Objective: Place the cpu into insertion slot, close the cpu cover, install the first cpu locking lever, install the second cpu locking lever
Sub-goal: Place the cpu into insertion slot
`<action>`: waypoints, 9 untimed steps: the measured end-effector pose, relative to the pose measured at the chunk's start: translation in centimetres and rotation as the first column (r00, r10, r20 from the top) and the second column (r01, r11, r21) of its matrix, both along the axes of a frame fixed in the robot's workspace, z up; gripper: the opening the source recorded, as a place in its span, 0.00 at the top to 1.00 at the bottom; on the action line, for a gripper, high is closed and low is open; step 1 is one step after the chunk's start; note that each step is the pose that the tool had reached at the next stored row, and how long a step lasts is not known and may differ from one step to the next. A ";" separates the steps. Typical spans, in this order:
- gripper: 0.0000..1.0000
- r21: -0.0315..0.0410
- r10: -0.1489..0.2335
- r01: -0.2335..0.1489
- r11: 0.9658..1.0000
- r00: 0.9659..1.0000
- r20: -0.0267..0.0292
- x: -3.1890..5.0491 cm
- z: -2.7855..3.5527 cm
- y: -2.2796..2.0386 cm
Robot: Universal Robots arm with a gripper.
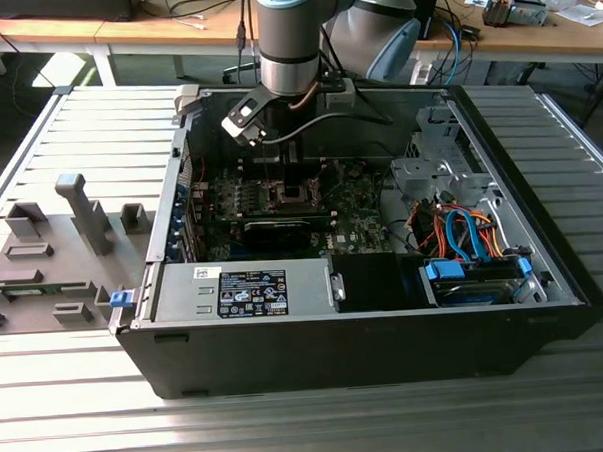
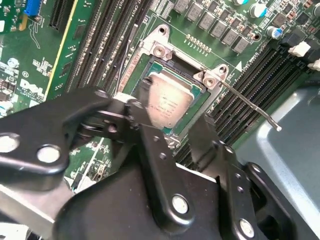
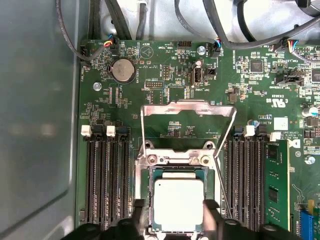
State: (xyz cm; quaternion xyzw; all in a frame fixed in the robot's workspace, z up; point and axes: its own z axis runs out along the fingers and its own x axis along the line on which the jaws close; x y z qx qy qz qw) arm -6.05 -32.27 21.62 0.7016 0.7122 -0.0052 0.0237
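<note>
Black computer case lies open on slatted metal tabletop. Labelled power supply sits along case's near wall. Blue drive caddy beside it, toward exterior view's right. Orange and blue cables bundled behind caddy. Black expansion card seated across board. Grey fixture tray on tabletop outside case, exterior view's left. Wooden desks behind. In first wrist view: green motherboard carries coin cell battery, black memory slots, one memory module fitted.

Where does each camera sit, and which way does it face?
Exterior view: off the arm, looking down into the open computer case; arm shows.
First wrist view: on the wrist, straight down on the cpu; claw shows.
Second wrist view: on the wrist, slanting past the claw onto the cpu.
Both wrist views share cpu and claw.
</note>
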 end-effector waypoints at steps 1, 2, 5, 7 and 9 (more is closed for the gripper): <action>0.47 0.000 0.000 0.000 1.000 1.000 0.000 0.00 0.00 -0.01; 0.53 0.000 0.000 0.000 1.000 1.000 0.000 0.00 0.00 -0.05; 0.71 0.000 0.000 0.000 1.000 1.000 0.000 0.00 -0.01 -0.07; 0.89 0.000 0.000 0.000 1.000 1.000 0.000 0.00 -0.03 -0.09; 0.89 0.000 0.000 0.000 1.000 1.000 -0.004 0.02 -0.19 -0.12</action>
